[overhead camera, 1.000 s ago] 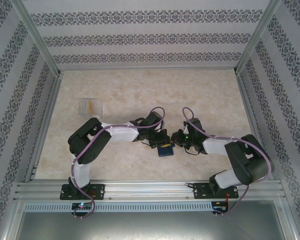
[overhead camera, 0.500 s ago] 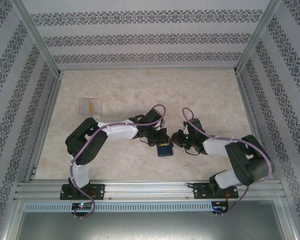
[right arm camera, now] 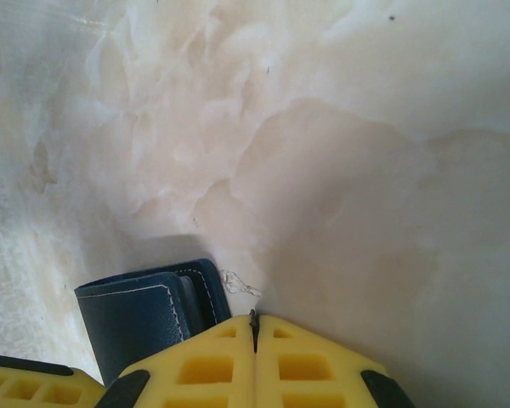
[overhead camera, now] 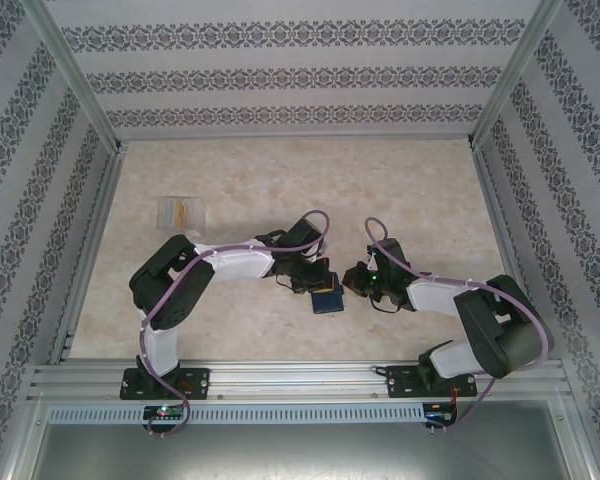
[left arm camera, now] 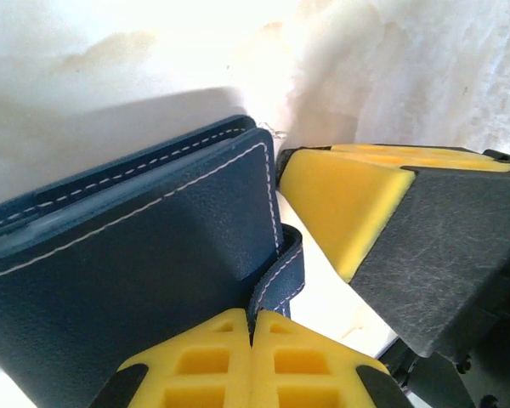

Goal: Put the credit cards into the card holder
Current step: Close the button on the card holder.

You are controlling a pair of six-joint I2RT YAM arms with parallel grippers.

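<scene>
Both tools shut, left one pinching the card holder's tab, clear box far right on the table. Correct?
No: the top view shows the clear box far left. The left tool does pinch the card holder by its tab, and the right tool is shut.

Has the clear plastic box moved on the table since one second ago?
No. The clear box lies at the same place beside the left frame rail as before.
</scene>
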